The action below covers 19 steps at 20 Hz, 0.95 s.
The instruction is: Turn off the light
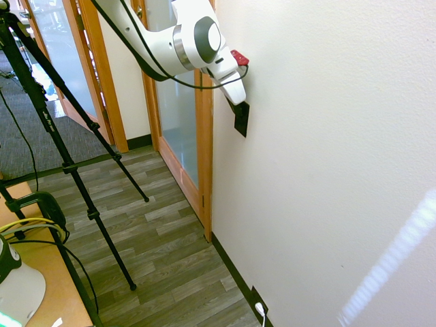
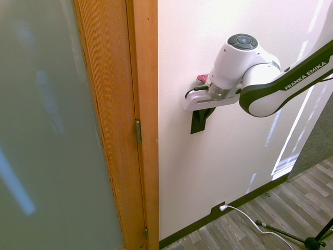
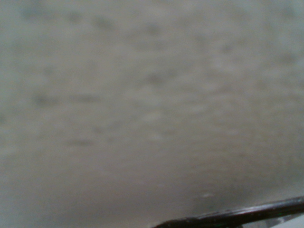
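Note:
The light itself is out of view. Its switch is a small black upright plate (image 1: 241, 121) (image 2: 197, 125) on the white wall, just beside the wooden door frame. My gripper (image 1: 236, 103) (image 2: 205, 112) points mostly down, tilted, and sits against the plate's upper edge. Its dark fingers look drawn together, shut, with nothing held. Where the tips meet the plate is hard to make out, dark against dark. The wrist view is a blurred stretch of wall with a dark edge (image 3: 237, 216) along the bottom.
An orange wooden door frame (image 1: 203, 136) (image 2: 141, 104) with frosted glass stands next to the switch. Low on the wall a black outlet plate with a white plug (image 1: 259, 305) (image 2: 219, 209) sits at the baseboard. Grey plank floor lies below.

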Tool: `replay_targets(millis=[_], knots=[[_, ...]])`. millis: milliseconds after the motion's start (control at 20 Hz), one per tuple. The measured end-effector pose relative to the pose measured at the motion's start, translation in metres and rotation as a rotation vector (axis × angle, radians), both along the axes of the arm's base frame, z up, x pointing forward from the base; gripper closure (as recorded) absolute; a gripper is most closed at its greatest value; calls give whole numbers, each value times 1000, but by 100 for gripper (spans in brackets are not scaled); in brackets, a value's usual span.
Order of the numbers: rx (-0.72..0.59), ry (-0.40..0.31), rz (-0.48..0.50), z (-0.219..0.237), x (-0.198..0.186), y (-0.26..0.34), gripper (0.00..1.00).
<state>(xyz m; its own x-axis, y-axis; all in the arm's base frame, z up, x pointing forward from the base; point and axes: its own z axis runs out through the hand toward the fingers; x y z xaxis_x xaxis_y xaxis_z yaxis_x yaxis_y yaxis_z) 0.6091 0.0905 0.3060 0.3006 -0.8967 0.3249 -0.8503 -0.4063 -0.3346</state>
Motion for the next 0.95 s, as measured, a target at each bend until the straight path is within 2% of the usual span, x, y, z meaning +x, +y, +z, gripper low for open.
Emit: replay_targets(millis=[200, 400, 450, 750, 950], knots=[[-16, 14, 6, -4, 2, 4, 100], [-33, 48, 7, -27, 8, 6, 100], [-30, 48, 7, -28, 9, 6, 0], [28, -1, 44, -29, 0, -5, 0], [16, 22, 84, -34, -5, -2, 0]])
